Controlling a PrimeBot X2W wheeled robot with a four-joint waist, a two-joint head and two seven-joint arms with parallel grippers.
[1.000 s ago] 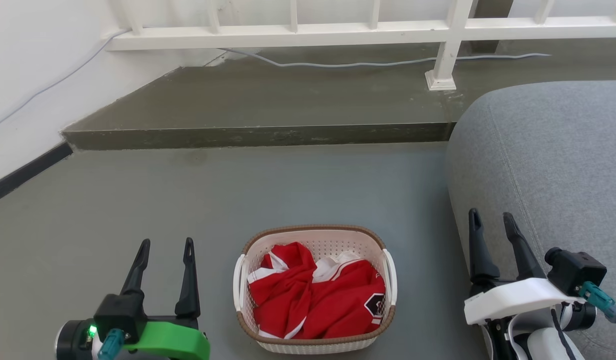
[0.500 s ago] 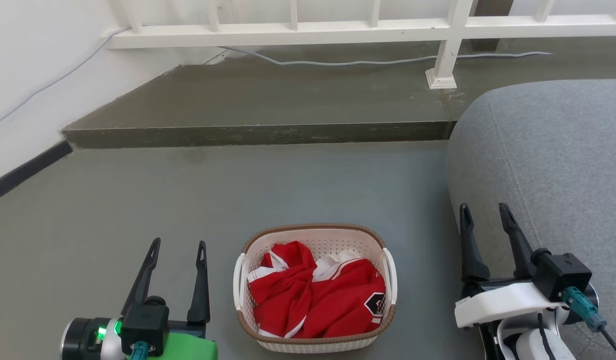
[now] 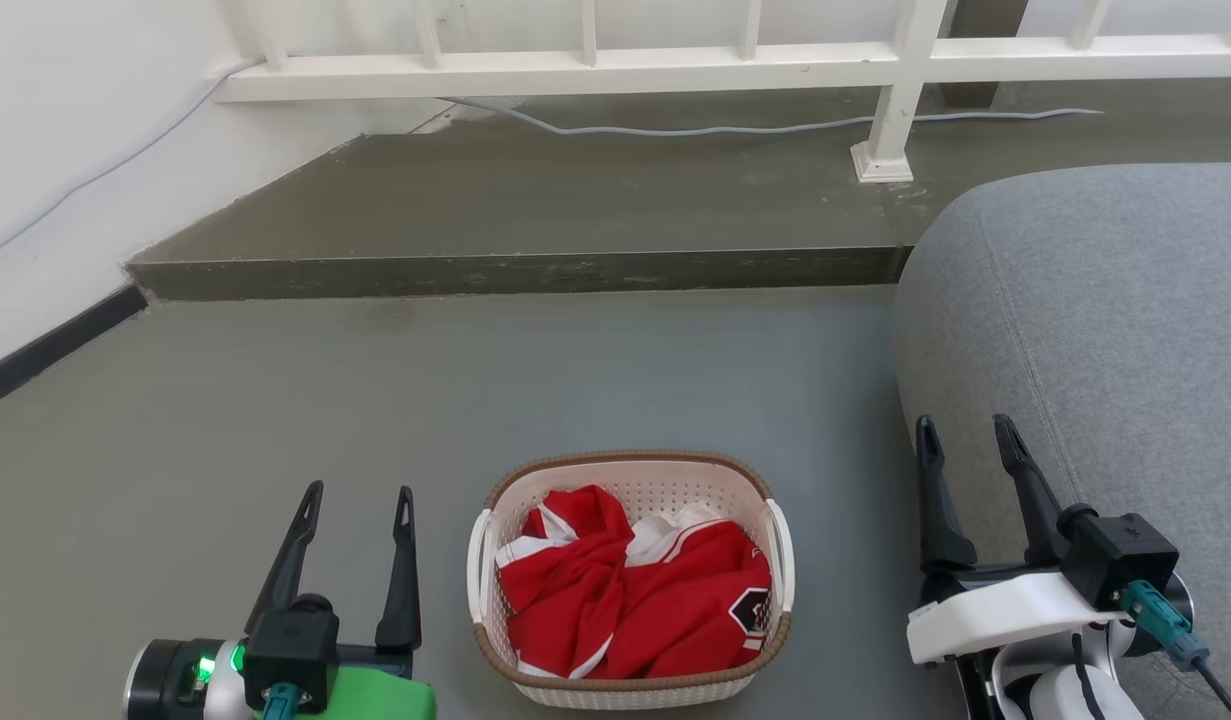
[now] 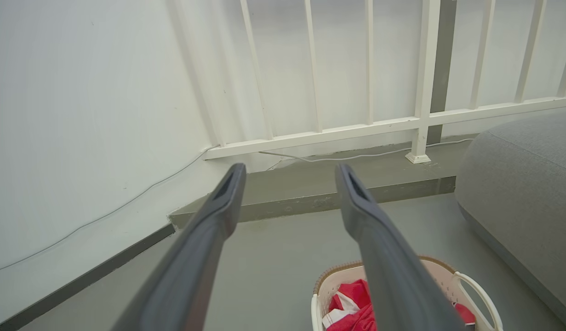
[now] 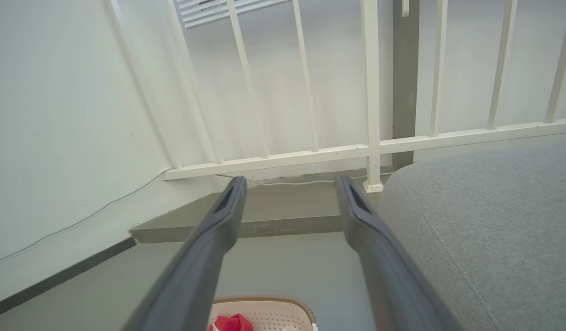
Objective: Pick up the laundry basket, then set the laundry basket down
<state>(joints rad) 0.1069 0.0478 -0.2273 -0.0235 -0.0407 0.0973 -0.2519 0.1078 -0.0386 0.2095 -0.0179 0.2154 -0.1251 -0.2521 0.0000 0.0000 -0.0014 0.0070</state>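
1. Squarely between both arms, the laundry basket (image 3: 630,457) sits on the grey floor (image 3: 475,380), holding a red and white garment (image 3: 635,600).
2. Left gripper (image 3: 360,490) hovers near its left side, 2 fingers spread, empty.
3. Right gripper (image 3: 962,421) hangs off its right side, fingers apart, empty, beside a grey cushion (image 3: 1105,330).
4. White railing (image 3: 675,65) stands beyond.

Behind the left pincer (image 3: 360,490), green casing (image 3: 375,695) is showing; white casing (image 3: 995,612) behind the right pincer (image 3: 961,421) is carrying a seemingly teal plug (image 3: 1155,612).
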